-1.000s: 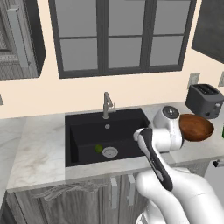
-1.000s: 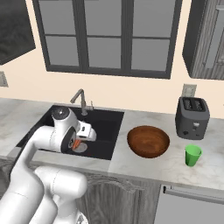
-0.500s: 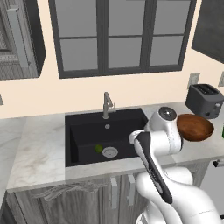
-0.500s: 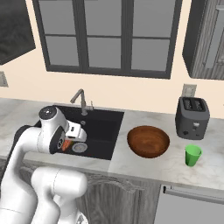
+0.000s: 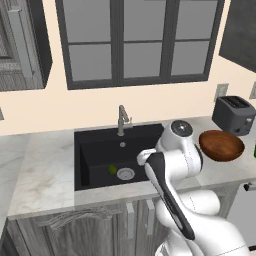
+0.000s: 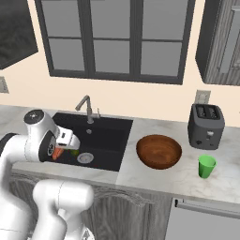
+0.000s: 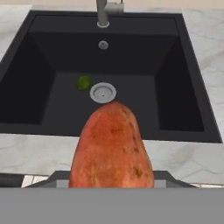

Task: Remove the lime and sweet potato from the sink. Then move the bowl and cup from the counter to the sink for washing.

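Along the wall under a dark-framed window (image 6: 115, 40): table (image 6: 154, 180), light marbled stone over grey wooden cabinets (image 5: 65, 227). No brand, label or writing can be read on any item.

Sink (image 5: 97, 155): rectangular matte black basin set into the table, round silver drain (image 7: 103, 92) on its floor, grey metal faucet (image 5: 122, 119) at its back edge.

Robot arm (image 5: 175, 165): white, standing over the front right part of the sink as seen from the left base view.

Bowl (image 6: 159, 151): wide, shallow, brown wood, on the table just right of the sink, apart from the basin edge.

Toaster (image 6: 206, 125): dark grey, two slots, on the table behind and to the right of the bowl.

Sweet potato (image 7: 112, 148): orange-red, tapered, held lengthwise in the tool (image 6: 60, 151) above the front rim of the sink, clear of the basin floor. The tool is partly open, its jaws closed onto the tuber; the fingertips themselves are hidden behind it in the hand view.

Cup (image 6: 206, 166): bright green, no handle, upright on the table in front of the toaster, right of the bowl and apart from it.

Lime (image 7: 83, 82): small, round, yellow-green, on the sink floor just beside the drain.
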{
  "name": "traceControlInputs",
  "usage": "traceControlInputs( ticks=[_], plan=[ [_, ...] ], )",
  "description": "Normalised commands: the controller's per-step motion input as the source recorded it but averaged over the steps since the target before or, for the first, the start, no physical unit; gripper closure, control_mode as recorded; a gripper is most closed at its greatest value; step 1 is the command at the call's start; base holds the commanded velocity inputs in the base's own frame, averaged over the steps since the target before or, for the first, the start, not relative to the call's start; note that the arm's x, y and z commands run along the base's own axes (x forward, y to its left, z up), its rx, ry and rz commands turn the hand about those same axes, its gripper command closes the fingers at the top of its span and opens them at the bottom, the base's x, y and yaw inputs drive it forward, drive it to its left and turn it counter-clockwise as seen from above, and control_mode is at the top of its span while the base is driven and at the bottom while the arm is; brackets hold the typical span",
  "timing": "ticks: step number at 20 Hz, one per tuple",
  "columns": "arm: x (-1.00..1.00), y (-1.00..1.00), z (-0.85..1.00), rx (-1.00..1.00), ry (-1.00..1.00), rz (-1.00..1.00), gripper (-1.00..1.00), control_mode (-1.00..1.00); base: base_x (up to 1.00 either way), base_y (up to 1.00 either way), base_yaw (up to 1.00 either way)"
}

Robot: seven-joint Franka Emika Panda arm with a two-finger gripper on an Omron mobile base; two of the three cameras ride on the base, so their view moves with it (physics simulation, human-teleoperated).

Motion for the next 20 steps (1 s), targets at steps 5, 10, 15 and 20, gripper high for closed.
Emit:
traceControlInputs(
  ticks=[5,10,15,20],
  plan=[
    [-0.15,0.44,0.06,0.00,0.00,0.00,1.00,-1.00,0.00,0.00,0.00],
    [-0.04,0.50,0.01,0.00,-0.01,0.00,1.00,-1.00,0.00,0.00,0.00],
    [0.00,0.50,0.00,0.00,-0.10,0.00,1.00,-1.00,0.00,0.00,0.00],
    [0.00,0.52,0.00,0.00,-0.09,0.00,1.00,-1.00,0.00,0.00,0.00]
  ],
)
